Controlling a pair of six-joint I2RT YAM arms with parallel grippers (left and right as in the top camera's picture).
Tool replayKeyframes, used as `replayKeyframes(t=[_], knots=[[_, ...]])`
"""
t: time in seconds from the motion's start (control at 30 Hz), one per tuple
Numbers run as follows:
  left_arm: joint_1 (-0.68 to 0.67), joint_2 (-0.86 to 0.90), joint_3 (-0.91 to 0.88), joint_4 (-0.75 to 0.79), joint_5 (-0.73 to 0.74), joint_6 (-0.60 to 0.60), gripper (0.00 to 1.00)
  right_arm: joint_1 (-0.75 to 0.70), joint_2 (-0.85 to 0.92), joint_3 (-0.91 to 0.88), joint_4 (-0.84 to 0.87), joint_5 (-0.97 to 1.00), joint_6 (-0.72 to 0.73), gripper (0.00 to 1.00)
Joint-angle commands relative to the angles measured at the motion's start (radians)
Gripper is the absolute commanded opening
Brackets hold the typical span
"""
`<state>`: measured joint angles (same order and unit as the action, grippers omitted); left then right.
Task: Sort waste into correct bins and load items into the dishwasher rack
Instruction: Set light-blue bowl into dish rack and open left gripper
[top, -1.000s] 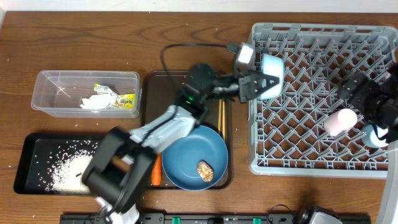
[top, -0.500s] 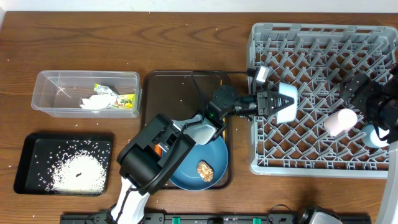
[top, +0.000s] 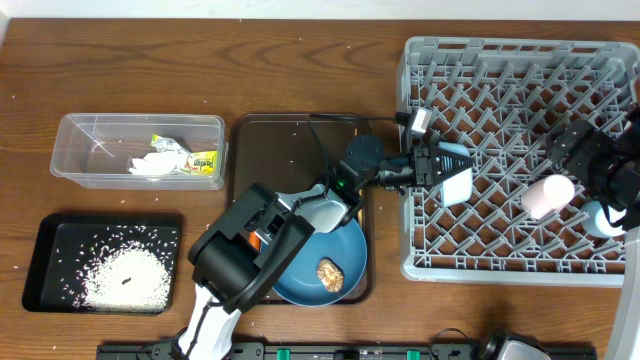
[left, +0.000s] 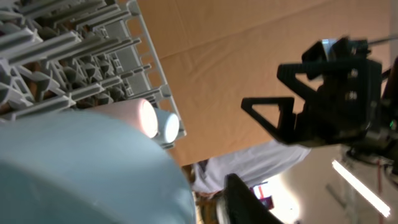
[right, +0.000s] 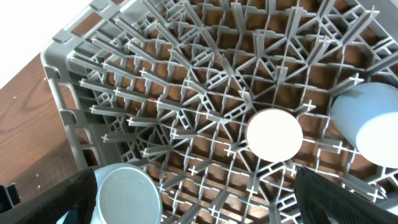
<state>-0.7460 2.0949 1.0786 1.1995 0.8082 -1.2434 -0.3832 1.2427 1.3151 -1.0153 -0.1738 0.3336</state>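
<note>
Well, the left gripper (top: 438, 167) is stretched out over the rack (top: 520, 60) at the table's right end. Its jaws are letting go of the rim of the bowl (top: 458, 183), which hangs tilted over the pegs on the rack's left side. As it lets go from there, I'd guess the bowl could flop flat or skid off a peg instead of standing on edge, and pushing lower risks jamming its rim in the lattice. The right gripper (top: 572, 148) waits wide open and empty beside the pink cup (top: 548, 196) near the right edge.
</note>
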Motion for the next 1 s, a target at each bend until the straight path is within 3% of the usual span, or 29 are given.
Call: replayKeyframes(t=[0.0, 0.07, 0.3, 0.5, 0.73, 0.97], knots=[[0.014, -0.006, 0.015, 0.006, 0.031, 0.04, 0.47, -0.006, -0.001, 0.005, -0.003, 0.02, 0.013, 0.94], [0.023, -0.006, 0.015, 0.006, 0.051, 0.062, 0.58, -0.006, -0.001, 0.005, -0.002, 0.02, 0.014, 0.94], [0.067, -0.008, 0.015, -0.025, 0.113, 0.111, 0.59, -0.006, -0.001, 0.005, -0.002, 0.02, 0.013, 0.94], [0.137, -0.042, 0.015, -0.336, 0.123, 0.297, 0.58, -0.006, -0.001, 0.005, -0.002, 0.02, 0.014, 0.94], [0.182, -0.114, 0.015, -0.481, 0.118, 0.412, 0.57, -0.006, -0.001, 0.005, 0.002, 0.021, 0.014, 0.95], [0.182, -0.256, 0.015, -0.81, -0.043, 0.622, 0.58, -0.006, -0.001, 0.005, 0.003, 0.021, 0.013, 0.94]])
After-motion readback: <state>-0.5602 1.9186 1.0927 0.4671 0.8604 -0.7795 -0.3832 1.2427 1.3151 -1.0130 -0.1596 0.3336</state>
